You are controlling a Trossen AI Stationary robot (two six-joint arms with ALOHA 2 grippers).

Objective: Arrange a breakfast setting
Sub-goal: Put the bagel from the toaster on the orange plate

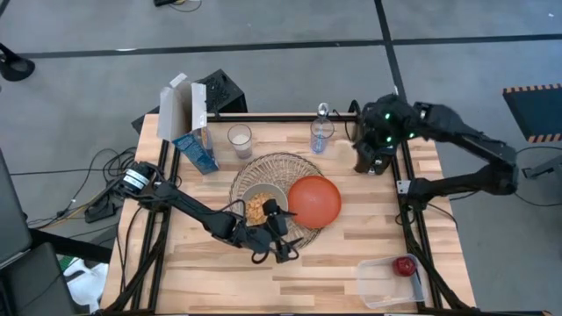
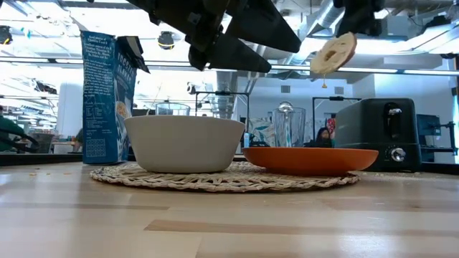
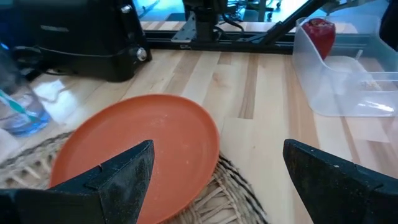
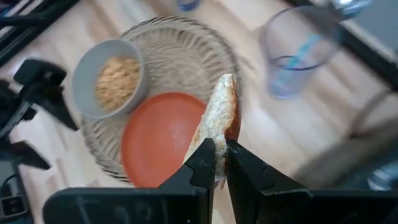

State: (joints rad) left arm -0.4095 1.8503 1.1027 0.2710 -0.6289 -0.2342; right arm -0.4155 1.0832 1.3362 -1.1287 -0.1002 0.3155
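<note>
A pale grey bowl with cereal and an orange plate rest on the round woven mat. My left gripper is open and empty. It hovers over the mat's near edge, by the bowl and facing the plate. My right gripper is at the far right over the black toaster, shut on a bagel slice. The red apple lies in a clear plastic container at the near right. A spoon stands in a clear glass at the far edge. My right gripper pinches the bagel slice between its two fingers, one on each flat face, at the slice's rim. The rest of the slice sticks out past the fingertips. The slice is lifted clear, high above the table, and hangs tilted.
A blue-and-white cereal box with its flaps open, a glass and a clear glass with a spoon in it stand along the far edge. The toaster stands at the far right corner. Bare wood lies near and to the right of the mat.
</note>
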